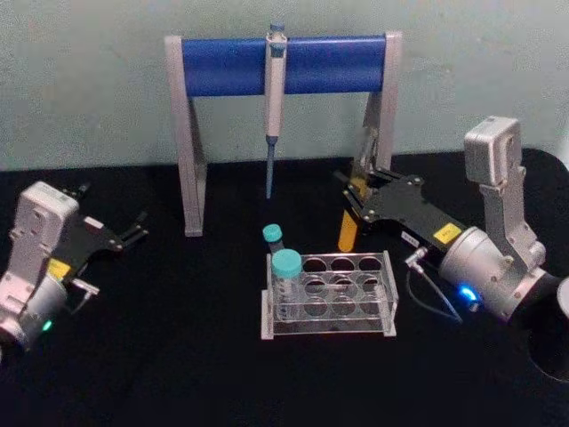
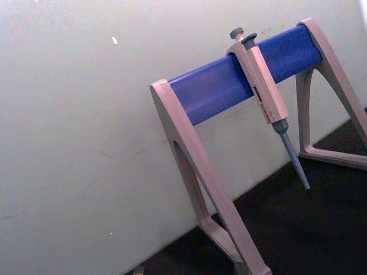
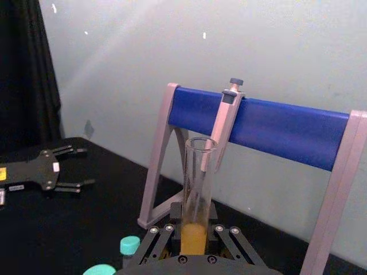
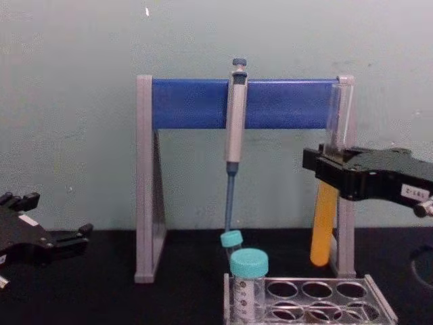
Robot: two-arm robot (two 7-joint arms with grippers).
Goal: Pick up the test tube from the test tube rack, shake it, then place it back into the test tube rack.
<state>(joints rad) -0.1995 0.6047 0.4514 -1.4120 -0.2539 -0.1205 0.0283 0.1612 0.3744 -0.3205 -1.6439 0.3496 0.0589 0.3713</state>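
Observation:
My right gripper [image 1: 356,200] is shut on the test tube [image 1: 348,233], a clear glass tube with orange-yellow liquid in its lower half. It holds the tube upright in the air, just behind the back right corner of the test tube rack [image 1: 389,285]. From the chest view, the tube [image 4: 325,227] hangs with its round bottom above the rack [image 4: 380,299]. In the right wrist view the tube [image 3: 196,189] stands between the black fingers [image 3: 156,240]. My left gripper [image 1: 133,233] is held open a little above the table at the far left.
A grey-and-blue pipette stand [image 1: 189,133] with a hanging pipette [image 1: 274,107] stands behind the rack. A wide teal-capped tube [image 1: 286,277] sits in the rack's front left hole. A small teal-capped vial [image 1: 272,235] stands just behind it. The table is black.

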